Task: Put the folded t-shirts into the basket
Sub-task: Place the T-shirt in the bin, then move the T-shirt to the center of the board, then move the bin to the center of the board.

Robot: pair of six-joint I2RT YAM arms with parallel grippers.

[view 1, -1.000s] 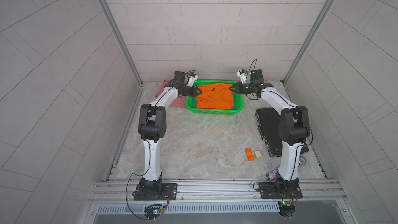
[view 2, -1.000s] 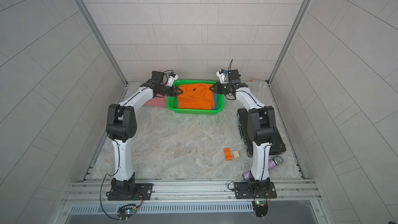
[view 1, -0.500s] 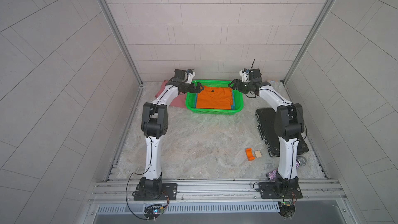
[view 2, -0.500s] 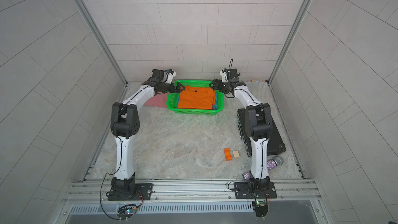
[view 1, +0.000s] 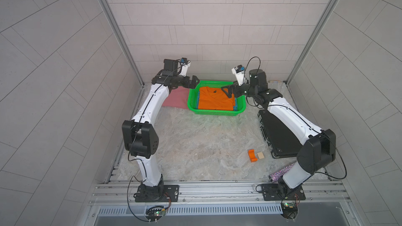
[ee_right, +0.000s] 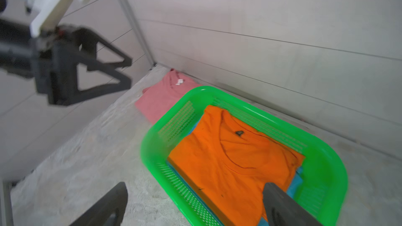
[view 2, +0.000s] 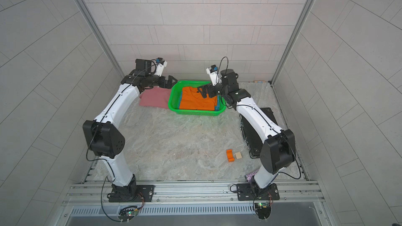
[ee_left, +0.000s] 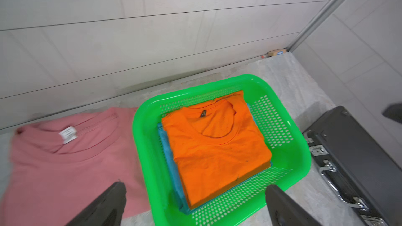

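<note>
The green basket [view 1: 215,114] [view 2: 195,113] stands near the back wall. In it an orange folded t-shirt [view 1: 215,100] [ee_left: 215,148] [ee_right: 235,166] lies flat on a blue one [ee_left: 166,148], of which only the edges show. A pink t-shirt [view 1: 176,100] [ee_left: 65,159] lies on the table just left of the basket. My left gripper [view 1: 194,82] [ee_left: 194,189] hangs open above the basket's left rim. My right gripper [view 1: 226,90] [ee_right: 195,186] is open over the orange t-shirt's right side. Neither holds anything.
A flat black case [view 1: 280,135] lies under the right arm. A small orange block [view 1: 252,155], a wooden tile [view 1: 260,155] and a glittery tube [view 1: 282,171] sit at the front right. The back wall is close behind the basket.
Both grippers have opened and let go of the orange t-shirt, which has dropped flat into the basket. Both grippers have since lifted away from it.
</note>
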